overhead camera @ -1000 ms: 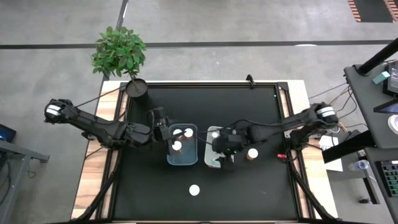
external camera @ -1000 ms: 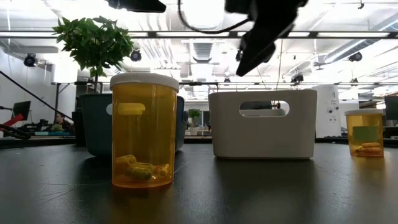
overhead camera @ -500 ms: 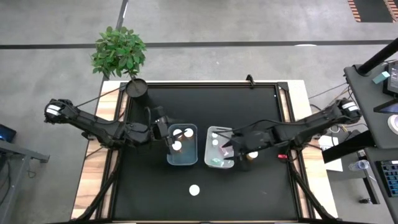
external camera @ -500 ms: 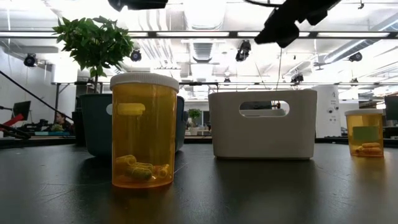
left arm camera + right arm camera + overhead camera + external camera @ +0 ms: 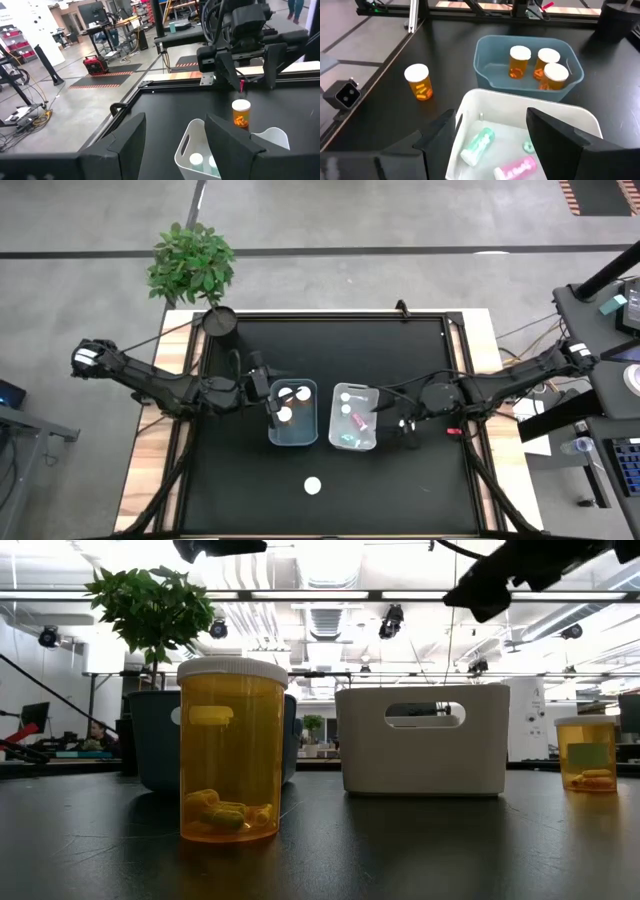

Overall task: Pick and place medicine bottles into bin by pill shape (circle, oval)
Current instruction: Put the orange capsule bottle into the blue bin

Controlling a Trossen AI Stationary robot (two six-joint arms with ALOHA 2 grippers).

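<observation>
- Centrally, we see two bins side by side on the black table (image 5: 400,370): a blue bin (image 5: 293,412) toward the left arm and a white bin (image 5: 354,417) toward the right arm.
- Blue bin: we count three upright orange bottles with white caps (image 5: 520,61) inside it.
- White bin: a teal bottle (image 5: 476,145) and a pink bottle (image 5: 516,167) lie on their sides on its floor; a small teal piece lies between them.
- Loose orange bottle (image 5: 313,486): it stands upright by itself on the table, well apart from both bins, at the near edge in the high view; yellowish pills show at its bottom in the low view (image 5: 231,748).
- Second loose orange bottle (image 5: 241,113): it stands upright just beside the white bin, under the right arm's wrist.
- Right gripper (image 5: 490,137): we see it above the white bin's outer side, fingers spread apart with nothing between them.
- Left gripper (image 5: 175,137): it hangs at the blue bin's outer edge, fingers likewise parted and empty.
- Potted plant (image 5: 195,270): it stands at the table's far corner on the left arm's side.
</observation>
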